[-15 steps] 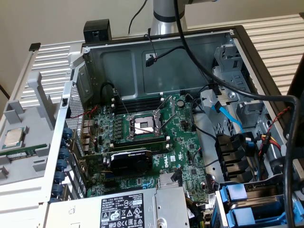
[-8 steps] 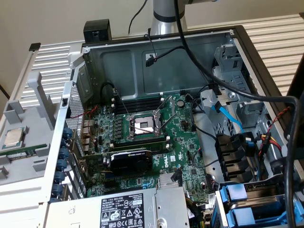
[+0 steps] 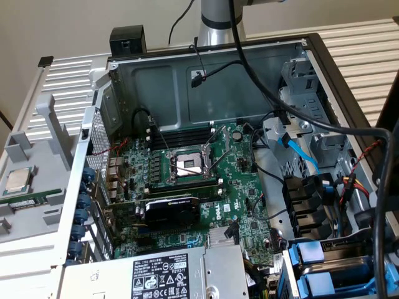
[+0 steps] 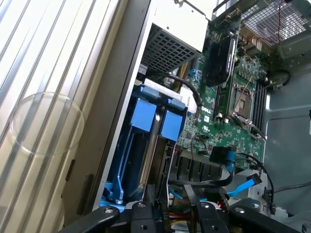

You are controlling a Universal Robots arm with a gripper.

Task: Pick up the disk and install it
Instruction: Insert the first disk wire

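The disk (image 4: pixel 145 115) stands on edge in the drive bay at the corner of the open computer case. Its blue carrier tabs sit either side of a thin silver edge. In the exterior view the disk (image 3: pixel 310 252) is at the lower right, beside the power supply. My gripper (image 4: pixel 171 216) shows as black linkage with screws, set back from the bay and pointing toward the blue carrier. Black cables run through the space between the linkage arms. I see no contact between the gripper and the disk.
The motherboard (image 3: pixel 187 187) carries an open processor socket (image 3: pixel 187 165) and a black graphics card (image 3: pixel 171 210). The power supply (image 3: pixel 156 274) is at the front. A blue data cable (image 3: pixel 305 159) and a thick black cable (image 3: pixel 293 112) cross the case's right side. A loose processor chip (image 3: pixel 17 180) lies outside, at the exterior view's left.
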